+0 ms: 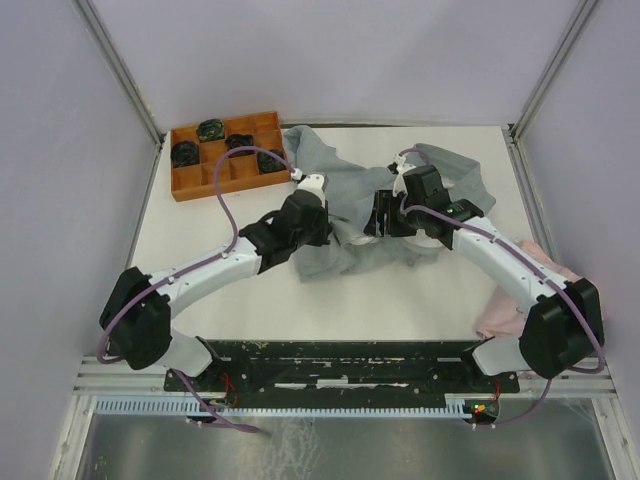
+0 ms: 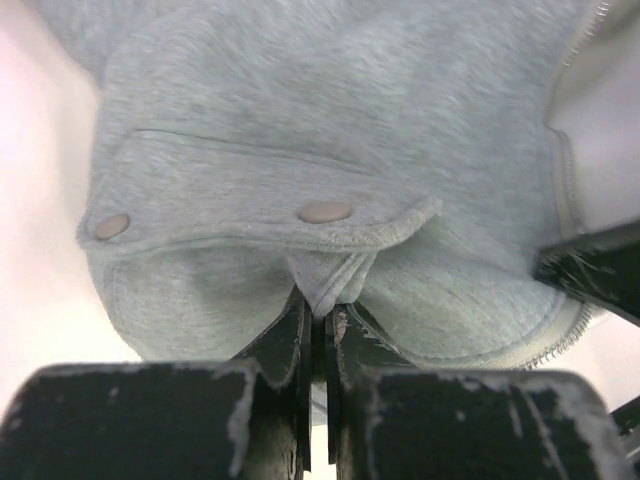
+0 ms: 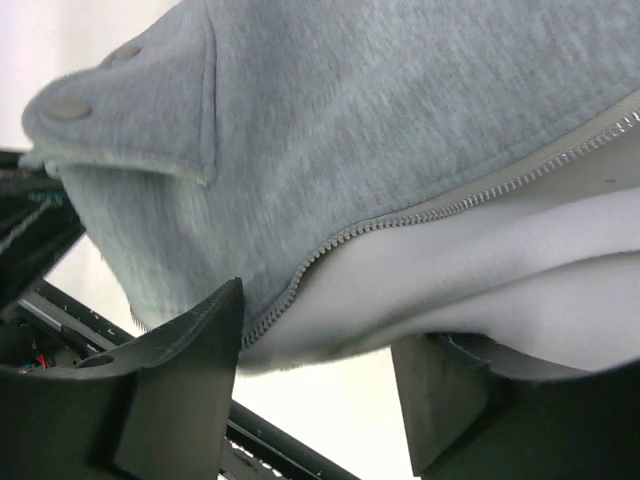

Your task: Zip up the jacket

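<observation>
On the table (image 1: 400, 300), bare along its near side, we see the jacket (image 1: 355, 195) bunched toward the far edge. It lies just beside an orange tray (image 1: 200, 192) at far left, with a pink cloth (image 1: 497, 315) at the right edge under the right arm (image 1: 500, 255). The left gripper (image 2: 318, 312) pinches a jacket fold tight; the right gripper (image 3: 318, 345) stands wide apart, holding nothing, zipper edge draped across.
</observation>
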`<state>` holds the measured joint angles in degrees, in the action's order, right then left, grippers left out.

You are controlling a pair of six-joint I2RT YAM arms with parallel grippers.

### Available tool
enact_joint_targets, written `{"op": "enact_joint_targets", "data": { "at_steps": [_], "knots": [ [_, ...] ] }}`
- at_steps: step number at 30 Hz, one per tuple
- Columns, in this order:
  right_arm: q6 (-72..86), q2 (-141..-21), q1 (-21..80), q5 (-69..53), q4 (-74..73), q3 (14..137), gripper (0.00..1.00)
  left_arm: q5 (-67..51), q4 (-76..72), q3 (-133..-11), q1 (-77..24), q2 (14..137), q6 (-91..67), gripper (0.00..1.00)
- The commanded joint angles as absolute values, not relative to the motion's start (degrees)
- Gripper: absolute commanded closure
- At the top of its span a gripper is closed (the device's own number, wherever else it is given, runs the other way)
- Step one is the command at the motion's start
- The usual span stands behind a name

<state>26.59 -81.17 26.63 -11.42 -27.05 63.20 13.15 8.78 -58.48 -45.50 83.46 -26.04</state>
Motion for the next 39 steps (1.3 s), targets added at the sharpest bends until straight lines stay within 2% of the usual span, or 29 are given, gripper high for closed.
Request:
{"op": "enact_joint_targets", "data": {
  "at_steps": [1,10,14,18,29,34,39],
  "knots": [
    [22.4,-75.2,26.9,-9.5,-31.9,65.7,0.32,15.9,16.7,-64.8,-41.1,81.2,-22.8,0.97],
    [22.1,-67.8,25.7,4.4,-35.3,60.3,0.13,13.6,18.7,-66.9,-36.0,79.4,-22.6,0.97],
    [23.5,-66.0,21.6,6.9,-35.1,57.3,0.09,12.9,19.0,-66.7,-34.1,79.0,-23.2,0.97],
    [25.0,-66.4,17.5,9.9,-34.5,54.7,0.08,12.8,19.1,-66.6,-32.7,78.5,-23.4,0.97],
    [26.6,-67.2,15.3,19.1,-31.0,50.0,0.07,13.6,19.3,-65.9,-31.5,78.4,-23.8,0.97],
    [29.0,-71.0,13.1,12.8,-24.7,47.4,0.09,14.1,19.3,-65.1,-31.4,78.2,-24.1,0.97],
    [29.7,-77.5,13.1,10.6,-22.9,50.6,0.14,15.6,19.6,-64.0,-31.3,76.3,-24.2,0.97]
  ]
}}
